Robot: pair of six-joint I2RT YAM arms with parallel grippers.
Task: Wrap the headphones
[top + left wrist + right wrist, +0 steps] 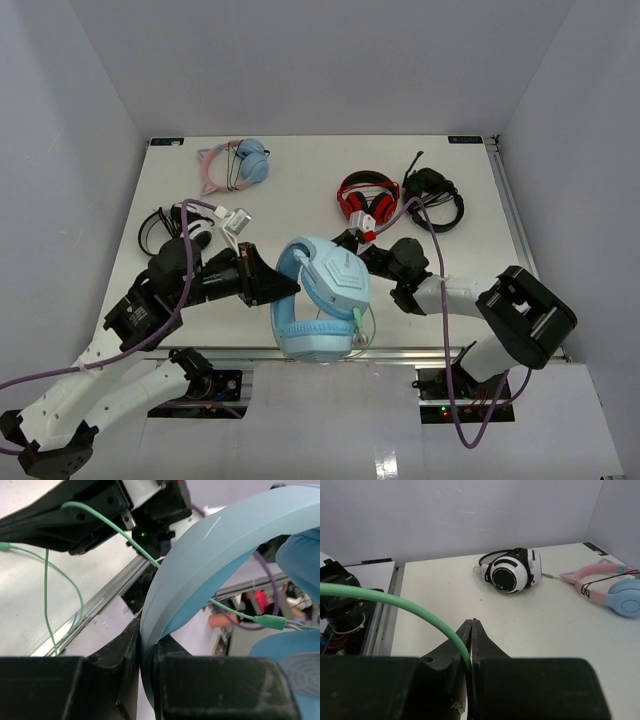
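The light-blue headphones (pixel 322 296) hang above the table's near edge, one cup facing up and the other below it. My left gripper (pixel 277 285) is shut on their wide headband (pixel 200 565), which runs up between its jaws (pixel 147 637). The thin pale-green cable (pixel 358 322) trails by the lower cup and crosses the left wrist view (pixel 100 517). My right gripper (pixel 350 243) sits just right of the headphones, shut on the green cable (pixel 395 602), which curves out to the left from between its closed jaws (pixel 472 625).
A pink cat-ear pair (pixel 235 165) lies at the back left, a red pair (pixel 367 198) and a black pair (pixel 432 195) at the back right. A black-and-white pair (pixel 165 225) lies by the left arm, seen also as (pixel 512 572). The table's metal front rail (pixel 420 352) runs below the headphones.
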